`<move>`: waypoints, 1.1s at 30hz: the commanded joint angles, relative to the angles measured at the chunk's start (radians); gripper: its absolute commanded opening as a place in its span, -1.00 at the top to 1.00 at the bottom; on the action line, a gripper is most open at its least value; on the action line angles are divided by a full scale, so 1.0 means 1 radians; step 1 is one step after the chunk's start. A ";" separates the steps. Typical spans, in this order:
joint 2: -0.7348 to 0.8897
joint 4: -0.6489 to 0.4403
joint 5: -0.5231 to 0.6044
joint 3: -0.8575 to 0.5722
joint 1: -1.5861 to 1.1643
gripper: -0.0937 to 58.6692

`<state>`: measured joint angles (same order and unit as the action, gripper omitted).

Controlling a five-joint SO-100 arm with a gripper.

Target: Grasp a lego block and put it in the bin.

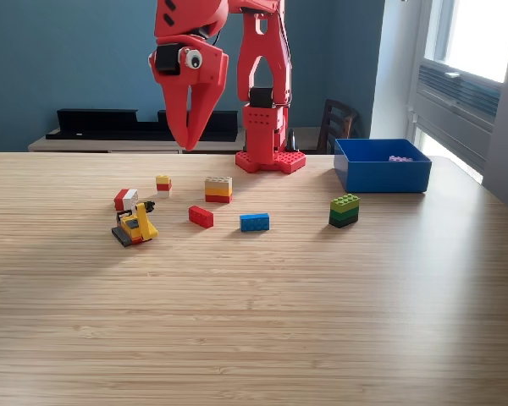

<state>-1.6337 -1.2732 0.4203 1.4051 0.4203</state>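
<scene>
Our jaws hang high above the surface, tips together and holding nothing. The bin sits far right, with something small and pink inside.

We think the risk is in the choice: the blocks lie near each other, so a descent that is a little off may push a neighbour away or catch two. The stacks may also tip when pinched.

We count six pieces on the surface: a blue brick, a red brick, a green stack, a tan-yellow stack, a small yellow-red piece, a red-white piece. There is also one yellow toy.
</scene>
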 commanded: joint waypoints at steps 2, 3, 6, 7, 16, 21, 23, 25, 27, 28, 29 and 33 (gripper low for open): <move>-0.012 0.028 0.063 0.037 0.072 0.75; -0.012 0.034 0.060 0.049 0.080 0.62; -0.012 0.083 0.057 0.103 0.101 0.43; -0.012 0.098 0.052 0.120 0.107 0.37; -0.008 0.179 0.037 0.155 0.167 0.05; 0.018 0.195 0.041 0.137 0.175 0.05; 0.063 0.193 0.048 0.114 0.173 0.06; 0.115 0.189 0.049 0.089 0.173 0.07; 0.163 0.186 0.049 0.074 0.173 0.07; 0.184 0.181 0.049 0.063 0.173 0.07; 0.202 0.175 0.049 0.049 0.176 0.07; 0.261 0.156 0.051 0.002 0.186 0.07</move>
<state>-1.3744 -1.1029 0.4587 1.5002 0.5921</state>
